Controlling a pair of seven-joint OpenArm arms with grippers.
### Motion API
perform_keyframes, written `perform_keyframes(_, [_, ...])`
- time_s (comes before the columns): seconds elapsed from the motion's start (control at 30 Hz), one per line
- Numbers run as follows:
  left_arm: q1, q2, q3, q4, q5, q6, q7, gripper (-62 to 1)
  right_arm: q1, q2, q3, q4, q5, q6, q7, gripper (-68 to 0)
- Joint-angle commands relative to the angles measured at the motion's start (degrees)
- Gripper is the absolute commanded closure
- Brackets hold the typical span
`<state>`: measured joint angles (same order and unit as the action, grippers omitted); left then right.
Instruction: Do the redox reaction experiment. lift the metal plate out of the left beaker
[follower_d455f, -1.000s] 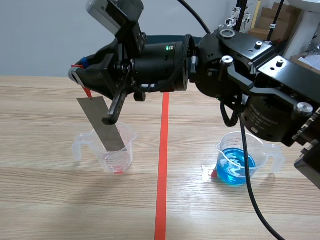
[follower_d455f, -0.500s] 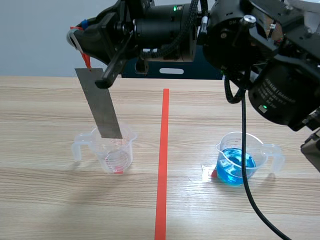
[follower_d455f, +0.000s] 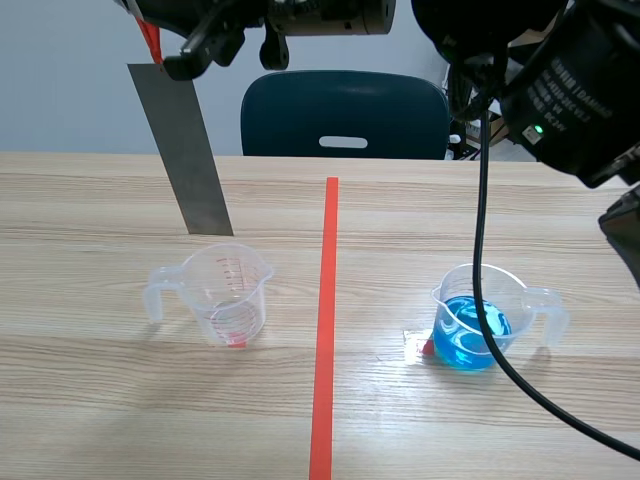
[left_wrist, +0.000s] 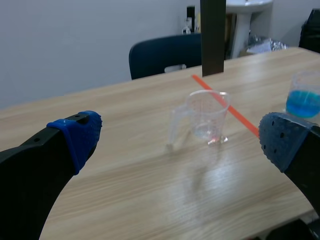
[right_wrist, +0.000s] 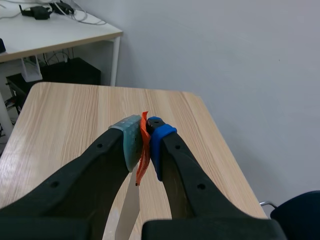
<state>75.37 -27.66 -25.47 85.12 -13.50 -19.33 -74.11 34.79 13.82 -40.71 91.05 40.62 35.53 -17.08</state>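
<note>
The right gripper (follower_d455f: 168, 52), on the arm coming in from the right, sits at 11 o'clock in the scene view, high over the table (follower_d455f: 100, 400). Its fingers are clamped on an orange-red tab (right_wrist: 143, 145) at the top of the metal plate (follower_d455f: 180, 150); the right wrist view shows both pads pressed against that tab. The plate hangs tilted, upper end toward 11 o'clock and lower end toward 5 o'clock. Its lower edge is just above the rim of the left beaker (follower_d455f: 218, 295) and does not touch it. The left beaker stands upright. The left gripper (left_wrist: 177, 140) has its fingers spread wide and holds nothing, with that beaker ahead of it. The right beaker (follower_d455f: 475, 322), holding blue liquid, stands at 3 o'clock from the left beaker, across the red tape line (follower_d455f: 325, 330).
</note>
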Motion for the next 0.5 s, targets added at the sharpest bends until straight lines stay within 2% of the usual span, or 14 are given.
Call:
perform_keyframes(0.0, [0.07, 0.17, 0.37, 0.87, -0.42, 0.04, -2.82, -62.3, 2.25, -0.22, 0.63, 1.29, 1.51, -0.46, 0.09, -0.3])
perform_keyframes(0.17, [0.07, 0.15, 0.37, 0.87, -0.42, 0.07, -6.91, -62.3, 3.8, -1.29, 0.63, 1.88, 2.82, -1.7, -3.32, -0.2])
perform_keyframes(0.3, [0.07, 0.17, 0.37, 0.87, -0.39, 0.07, -7.13, -62.3, 4.44, -2.05, 0.63, 2.36, 4.98, -2.4, -5.33, -0.3])
perform_keyframes(0.47, [0.07, 0.15, 0.37, 0.87, -0.39, 0.07, -7.1, -62.3, 4.44, -2.49, 0.66, 4.39, 5.29, -3.23, -6.71, -0.3])
